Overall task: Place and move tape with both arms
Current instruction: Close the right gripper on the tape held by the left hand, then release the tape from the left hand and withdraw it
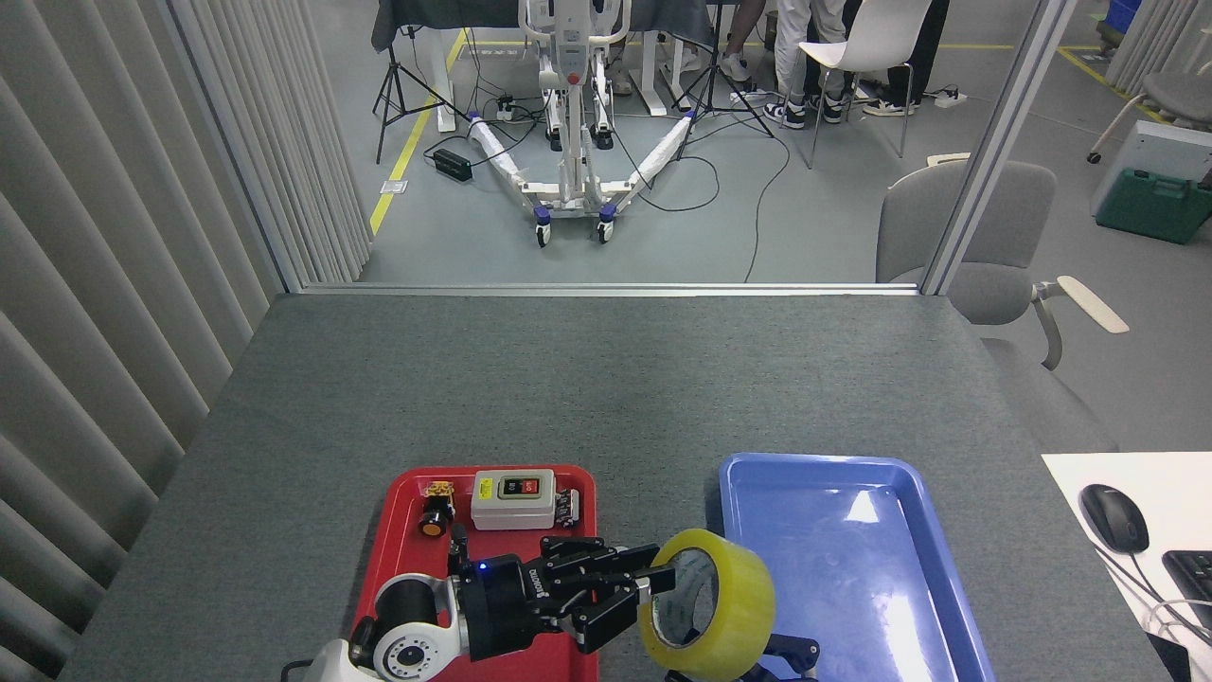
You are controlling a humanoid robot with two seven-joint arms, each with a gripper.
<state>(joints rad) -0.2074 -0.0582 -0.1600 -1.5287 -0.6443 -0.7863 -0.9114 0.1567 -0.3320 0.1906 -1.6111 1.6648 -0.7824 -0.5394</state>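
Note:
The tape is a wide yellow roll held on edge in the air, between the red tray and the blue tray at the table's near edge. My left gripper reaches in from the lower left and is shut on the roll's left rim and core. Of my right gripper only some black links show, just under and behind the roll at the bottom edge. Whether its fingers touch the roll as it closes, I cannot tell.
The red tray holds a grey switch box and a small black and orange button. The blue tray is bare inside. A mouse and keyboard lie on a white desk at the right. Grey table stretches ahead.

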